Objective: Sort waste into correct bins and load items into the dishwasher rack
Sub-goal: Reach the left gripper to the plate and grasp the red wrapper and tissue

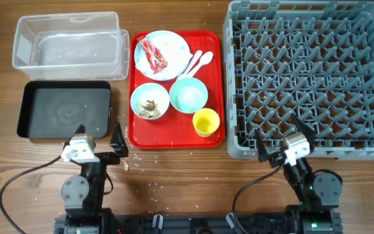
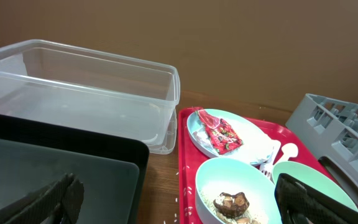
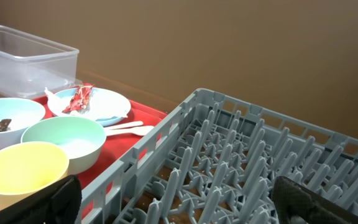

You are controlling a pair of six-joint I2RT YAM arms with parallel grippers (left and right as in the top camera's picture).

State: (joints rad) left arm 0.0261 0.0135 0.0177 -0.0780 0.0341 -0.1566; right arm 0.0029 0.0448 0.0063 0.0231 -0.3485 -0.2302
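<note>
Overhead: dishwasher rack (image 1: 229, 84), clear tub (image 1: 18, 45) and black tray (image 1: 67, 84) look empty, so all sorting and loading is left; left wrist: left pincer (image 2: 179, 190) spread wide, holding nothing, wrapper (image 2: 222, 135) lying on the plate (image 2: 194, 127) ahead; right wrist: right pincer (image 3: 176, 186) spread wide, holding nothing.

Table (image 1: 174, 162), tub (image 1: 67, 49), black tray (image 1: 63, 110), red tray (image 1: 174, 136), rack (image 1: 228, 84)

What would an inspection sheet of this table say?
Surface: brown wooden table, crumbs near front.
Job's things: red plastic tray carries pale blue round plate with red printed wrapper, pale blue bowl of brown scraps, another pale blue bowl, small yellow cup, white plastic fork and spoon; clear plastic tub, shallow black tray, grey plastic rack beside it.
Clutter: nothing seen.
Tools: left tool and right tool open.
Cables: black cables loop on table.
Surroundings: brown wall.
</note>
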